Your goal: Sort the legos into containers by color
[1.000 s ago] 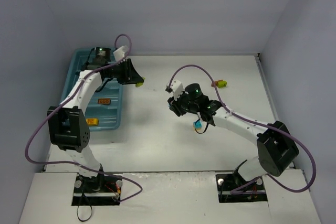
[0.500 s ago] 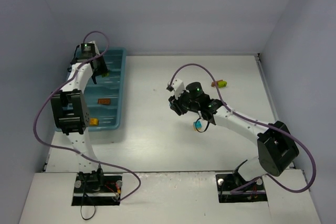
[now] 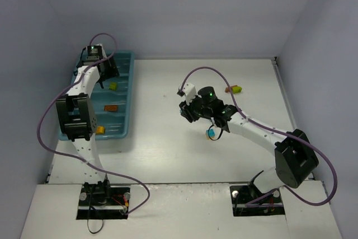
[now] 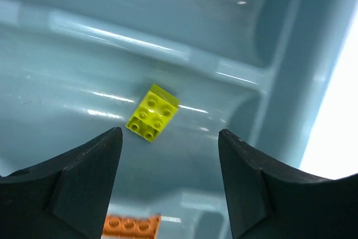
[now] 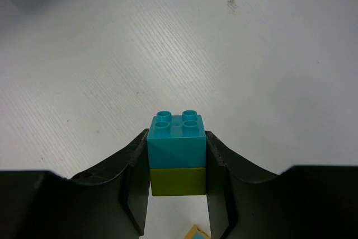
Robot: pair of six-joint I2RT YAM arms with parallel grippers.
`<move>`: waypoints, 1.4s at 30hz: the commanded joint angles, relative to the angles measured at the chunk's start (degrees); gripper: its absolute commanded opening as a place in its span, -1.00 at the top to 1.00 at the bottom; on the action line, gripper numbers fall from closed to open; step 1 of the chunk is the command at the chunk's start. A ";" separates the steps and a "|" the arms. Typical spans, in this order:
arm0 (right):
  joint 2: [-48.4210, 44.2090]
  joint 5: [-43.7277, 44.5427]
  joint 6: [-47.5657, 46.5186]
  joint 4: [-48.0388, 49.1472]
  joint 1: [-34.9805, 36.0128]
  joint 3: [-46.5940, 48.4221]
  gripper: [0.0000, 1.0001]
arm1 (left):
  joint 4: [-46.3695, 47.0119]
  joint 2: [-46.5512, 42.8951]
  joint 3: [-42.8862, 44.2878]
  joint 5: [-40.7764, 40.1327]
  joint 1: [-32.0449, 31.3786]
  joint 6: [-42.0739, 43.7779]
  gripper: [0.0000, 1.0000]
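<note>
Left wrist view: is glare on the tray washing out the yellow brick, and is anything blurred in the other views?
Left wrist view: bright streaks on the tray wall, yet the yellow brick reads sharp; only the left claw looks slightly soft. Right wrist view: cyan brick crisp, no glare. Top view: even light, faint shadows.

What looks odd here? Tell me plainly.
The right gripper is shut on a cyan studded plastic brick stacked on a lime green plastic brick. The two colours are joined as one piece, which is awkward for sorting by colour.
</note>
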 commanded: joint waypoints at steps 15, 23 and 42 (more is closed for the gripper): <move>-4.86 -3.13 -1.48 5.80 -0.29 6.16 0.83 | -1.18 -21.84 -8.17 40.44 -23.31 -4.55 -0.27; -5.83 -2.69 -1.83 4.75 -0.29 5.72 0.81 | -3.18 -19.73 -7.38 43.87 -28.94 -4.74 -0.26; -6.36 -3.39 -2.09 4.22 -0.20 4.93 0.78 | -11.11 -16.12 -6.06 48.27 -31.14 1.16 -0.08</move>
